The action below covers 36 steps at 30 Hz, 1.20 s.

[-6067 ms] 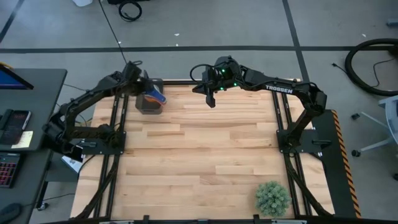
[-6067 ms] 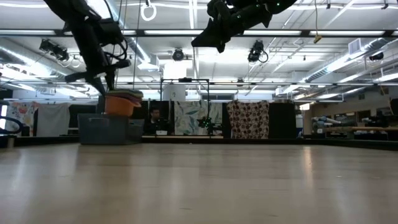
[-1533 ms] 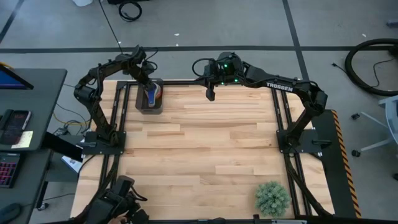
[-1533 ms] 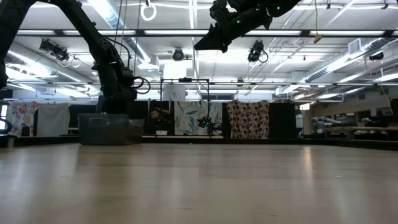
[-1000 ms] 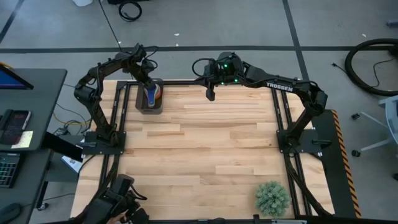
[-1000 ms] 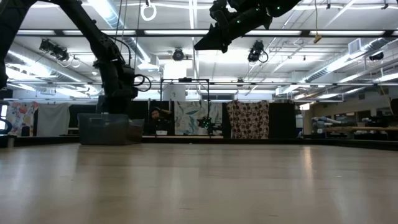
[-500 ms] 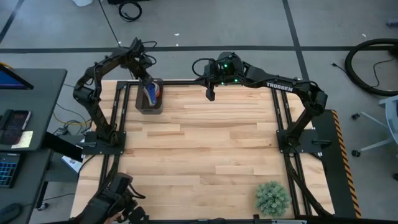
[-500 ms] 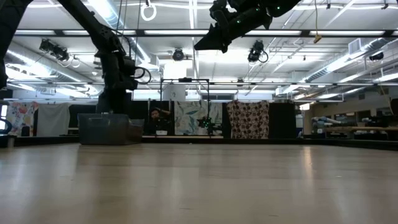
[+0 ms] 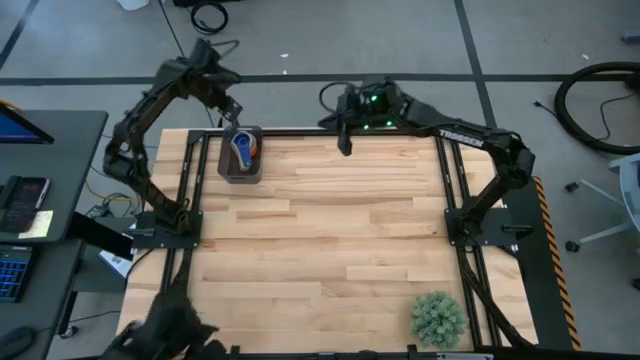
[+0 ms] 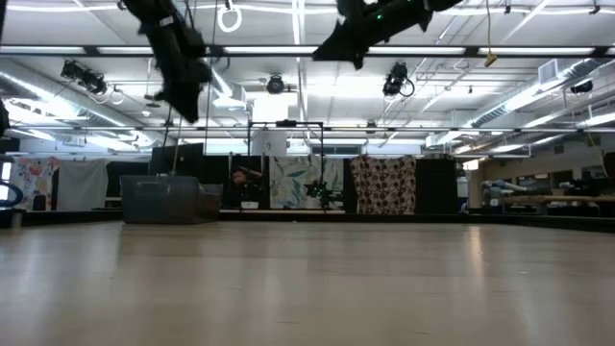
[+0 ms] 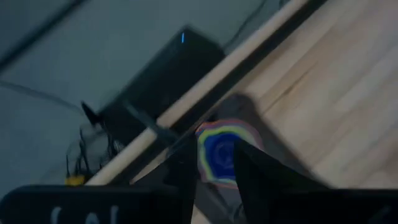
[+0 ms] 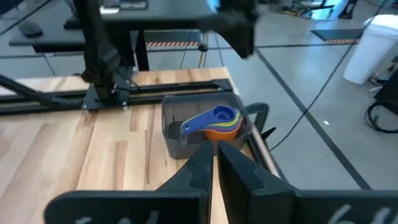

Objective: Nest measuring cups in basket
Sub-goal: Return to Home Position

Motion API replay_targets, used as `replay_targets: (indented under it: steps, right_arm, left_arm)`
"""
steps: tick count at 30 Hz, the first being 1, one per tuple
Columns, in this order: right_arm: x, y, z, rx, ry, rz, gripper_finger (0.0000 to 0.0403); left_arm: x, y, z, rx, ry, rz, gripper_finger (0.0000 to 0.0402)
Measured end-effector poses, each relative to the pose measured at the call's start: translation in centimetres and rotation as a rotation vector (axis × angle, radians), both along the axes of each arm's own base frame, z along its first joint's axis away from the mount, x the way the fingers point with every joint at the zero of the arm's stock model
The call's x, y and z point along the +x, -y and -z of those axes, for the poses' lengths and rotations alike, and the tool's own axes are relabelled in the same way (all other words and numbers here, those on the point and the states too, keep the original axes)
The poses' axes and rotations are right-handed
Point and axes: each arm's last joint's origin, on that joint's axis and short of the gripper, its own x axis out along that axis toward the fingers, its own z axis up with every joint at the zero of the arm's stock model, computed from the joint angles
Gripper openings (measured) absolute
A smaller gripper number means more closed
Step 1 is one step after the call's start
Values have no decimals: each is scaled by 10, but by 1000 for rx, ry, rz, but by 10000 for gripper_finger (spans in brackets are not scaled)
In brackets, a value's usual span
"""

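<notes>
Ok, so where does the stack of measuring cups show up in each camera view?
High view: the stack of measuring cups sits in the basket, upper left of the picture.
Low view: not seen; it is hidden behind the basket wall, left of centre.
Left wrist view: near the centre, seen from above.
Right wrist view: near the centre, blue cup on top.
Shared landmark: the basket.

Only readable text: white "TROSSEN" lettering on the right arm's forearm link (image 9: 462, 131), seen in the high view. It sits up-arm from the right tool (image 9: 345, 146), on the way to the elbow, and is small and just legible. Low and wrist views show no legible text.
</notes>
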Motion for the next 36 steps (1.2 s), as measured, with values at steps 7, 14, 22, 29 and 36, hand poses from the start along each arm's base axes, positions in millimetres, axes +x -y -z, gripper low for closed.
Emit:
replay_targets:
  steps: [7,14,22,29,36]
  right_arm:
    - [-43,-11,-45,-12,21,33,29]
    - [-105,-40,-86,-45,66,52,29]
    - [-180,-84,-115,-103,129,81,29]
    - [-241,-121,-130,-67,251,107,29]
    - [-298,-153,-123,7,296,190,29]
  left_arm:
    - [1,63,-91,202,187,3,107]
    - [-17,153,-150,341,440,65,107]
    - [-67,235,-175,417,663,123,107]
    - [-130,298,-175,528,788,156,107]
    - [-191,354,-155,618,896,156,107]
